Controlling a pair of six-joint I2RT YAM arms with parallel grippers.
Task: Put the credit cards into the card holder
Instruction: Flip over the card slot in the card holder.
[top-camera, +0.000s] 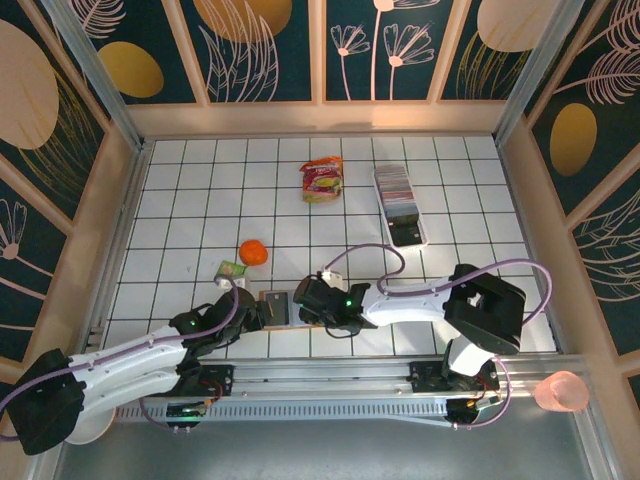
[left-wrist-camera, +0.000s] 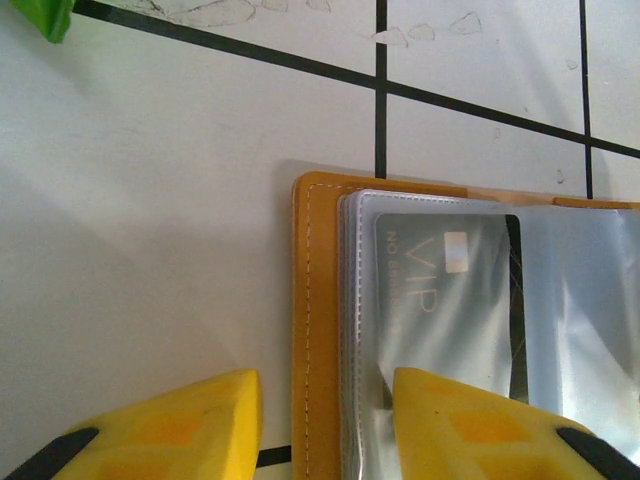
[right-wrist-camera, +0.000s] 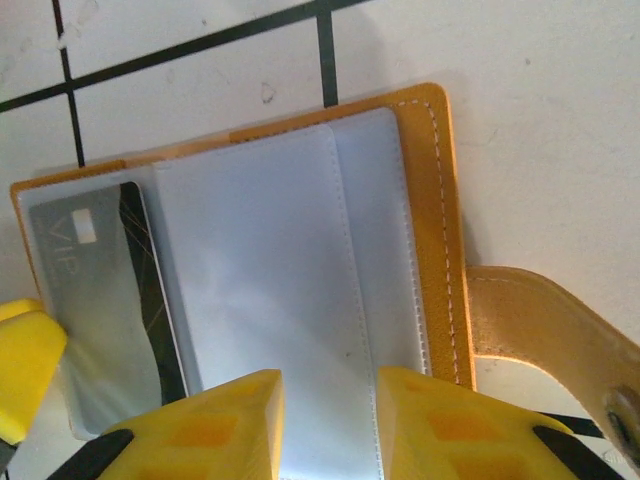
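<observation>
The open holder (left-wrist-camera: 312, 330) lies under both claws with one grey card (left-wrist-camera: 440, 300) tucked in, the left claw (left-wrist-camera: 322, 385) open across its edge, the right claw (right-wrist-camera: 330, 385) a little open over empty pockets (right-wrist-camera: 260, 280), so next the left claw likely closes on the holder's edge, then the right closes there too.

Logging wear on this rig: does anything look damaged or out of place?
The white tiled tabletop has chipped, flaking patches near a grid line beyond the open orange-brown leather card holder; nothing else stands out.
</observation>
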